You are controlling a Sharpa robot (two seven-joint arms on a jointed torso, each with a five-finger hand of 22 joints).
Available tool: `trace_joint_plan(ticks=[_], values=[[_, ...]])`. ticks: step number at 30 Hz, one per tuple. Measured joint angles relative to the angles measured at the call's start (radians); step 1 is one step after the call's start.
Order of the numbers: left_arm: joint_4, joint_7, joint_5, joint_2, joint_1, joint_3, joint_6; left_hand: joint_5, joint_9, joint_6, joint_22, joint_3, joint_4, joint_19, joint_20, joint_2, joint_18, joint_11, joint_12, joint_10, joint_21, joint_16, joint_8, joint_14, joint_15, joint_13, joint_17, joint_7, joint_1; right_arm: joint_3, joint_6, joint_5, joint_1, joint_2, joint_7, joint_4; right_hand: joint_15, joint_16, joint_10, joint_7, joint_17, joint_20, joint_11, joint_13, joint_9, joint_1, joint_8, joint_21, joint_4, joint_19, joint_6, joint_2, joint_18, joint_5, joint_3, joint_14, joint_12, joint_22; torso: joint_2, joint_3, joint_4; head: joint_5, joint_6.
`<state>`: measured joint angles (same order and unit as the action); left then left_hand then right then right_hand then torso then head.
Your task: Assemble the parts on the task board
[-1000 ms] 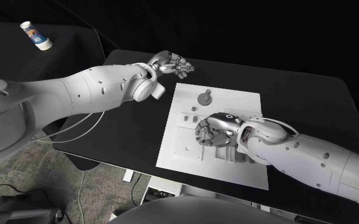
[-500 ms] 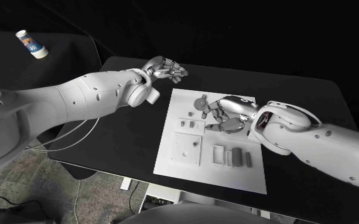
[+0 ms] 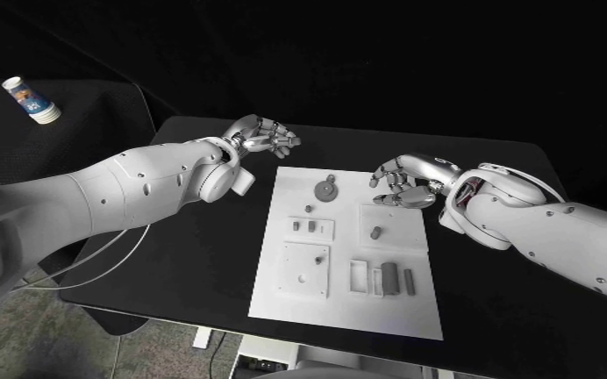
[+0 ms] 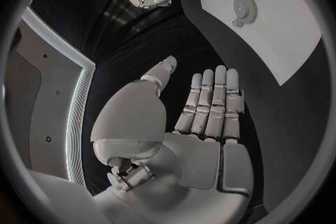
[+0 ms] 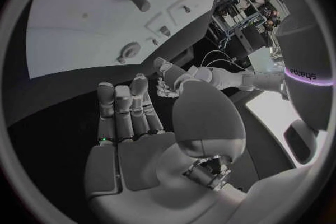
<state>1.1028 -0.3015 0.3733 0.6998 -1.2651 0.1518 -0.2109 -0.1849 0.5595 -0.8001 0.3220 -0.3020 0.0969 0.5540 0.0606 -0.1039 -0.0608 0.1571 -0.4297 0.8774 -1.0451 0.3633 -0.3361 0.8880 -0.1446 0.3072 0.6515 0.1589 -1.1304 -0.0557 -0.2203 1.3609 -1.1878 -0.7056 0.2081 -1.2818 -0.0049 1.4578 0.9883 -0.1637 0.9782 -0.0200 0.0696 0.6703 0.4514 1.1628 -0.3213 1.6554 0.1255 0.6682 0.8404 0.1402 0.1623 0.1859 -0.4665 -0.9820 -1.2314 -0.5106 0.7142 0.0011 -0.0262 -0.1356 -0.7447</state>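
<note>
Head and wrist views of the black bench (image 3: pixel 506 168) carrying the flat white rectangular task board (image 3: pixel 348 300). The left silver hand (image 3: pixel 260 136) hovers above the bench just beyond the board's far left corner, its fingers (image 4: pixel 210 102) extended side by side and apart from the thumb, holding nothing. The right silver hand (image 3: pixel 407 182) hangs over the board's far right corner, fingers (image 5: pixel 129 109) loosely spread and likewise empty. On the board, the round grey gear-like disc (image 3: pixel 326 189) lies between the two sets of fingers, nearer the left ones and touched by neither. A short grey cylindrical peg (image 3: pixel 374 232) stands in a square plate just on the near side of the right fingers. Two small grey blocks (image 3: pixel 303 225) sit on the near side of the disc. Well towards the robot from both hands lie a square grey plate (image 3: pixel 303 269) and upright grey rectangular bars (image 3: pixel 391 277) beside an open frame.
</note>
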Motion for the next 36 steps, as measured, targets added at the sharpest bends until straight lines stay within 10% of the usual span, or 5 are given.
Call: trace_joint_plan(ticks=[19, 32, 36], values=[[0.0, 0.0, 0.0, 0.003, 0.0, 0.0, 0.0, 0.0, 0.0, 0.0, 0.0, 0.0, 0.0, 0.0, 0.0, 0.0, 0.0, 0.0, 0.0, 0.0, 0.0, 0.0, 0.0, 0.0, 0.0, 0.001, 0.0, 0.0, 0.0, -0.011, 0.036, 0.026, 0.096, -0.015, -0.032, 0.035, 0.014, 0.0, -0.074, -0.01, 0.006, -0.001, 0.02, -0.002, -0.028, -0.052, 0.029, 0.0, -0.004, -0.03, -0.139, 0.033, 0.0, 0.0, 0.12, 0.064, 0.0, 0.014, 0.0, -0.003, -0.004, 0.023, 0.007], [0.0, 0.0, 0.0, 0.004, 0.0, 0.0, 0.0, 0.0, 0.0, 0.0, 0.001, 0.0, 0.0, 0.0, 0.0, 0.0, 0.0, 0.0, 0.0, 0.0, 0.0, 0.0, 0.0, 0.0, 0.0, 0.001, -0.001, 0.0, 0.0, -0.012, 0.051, 0.033, 0.126, -0.004, -0.034, 0.046, 0.016, 0.0, -0.081, -0.012, 0.007, -0.001, 0.02, -0.001, -0.027, -0.052, 0.025, 0.0, -0.007, -0.03, -0.144, 0.033, -0.001, 0.0, 0.123, 0.073, 0.0, 0.012, -0.001, -0.0044, -0.004, 0.023, 0.002], [0.0, 0.0, 0.0, 0.004, 0.0, 0.0, 0.0, 0.0, 0.0, 0.0, 0.001, 0.0, 0.0, 0.0, 0.0, 0.0, 0.0, 0.0, 0.0, 0.0, 0.0, 0.0, 0.0, 0.0, 0.0, 0.001, -0.001, 0.0, 0.0, -0.012, 0.05, 0.035, 0.133, 0.004, -0.034, 0.05, 0.018, 0.009, -0.08, -0.006, 0.013, 0.008, 0.02, 0.005, -0.012, -0.02, -0.01, 0.0, -0.002, -0.021, -0.09, 0.001, -0.005, 0.0, 0.124, 0.075, -0.012, 0.008, -0.001, -0.0042, -0.0041, 0.023, 0.002]])
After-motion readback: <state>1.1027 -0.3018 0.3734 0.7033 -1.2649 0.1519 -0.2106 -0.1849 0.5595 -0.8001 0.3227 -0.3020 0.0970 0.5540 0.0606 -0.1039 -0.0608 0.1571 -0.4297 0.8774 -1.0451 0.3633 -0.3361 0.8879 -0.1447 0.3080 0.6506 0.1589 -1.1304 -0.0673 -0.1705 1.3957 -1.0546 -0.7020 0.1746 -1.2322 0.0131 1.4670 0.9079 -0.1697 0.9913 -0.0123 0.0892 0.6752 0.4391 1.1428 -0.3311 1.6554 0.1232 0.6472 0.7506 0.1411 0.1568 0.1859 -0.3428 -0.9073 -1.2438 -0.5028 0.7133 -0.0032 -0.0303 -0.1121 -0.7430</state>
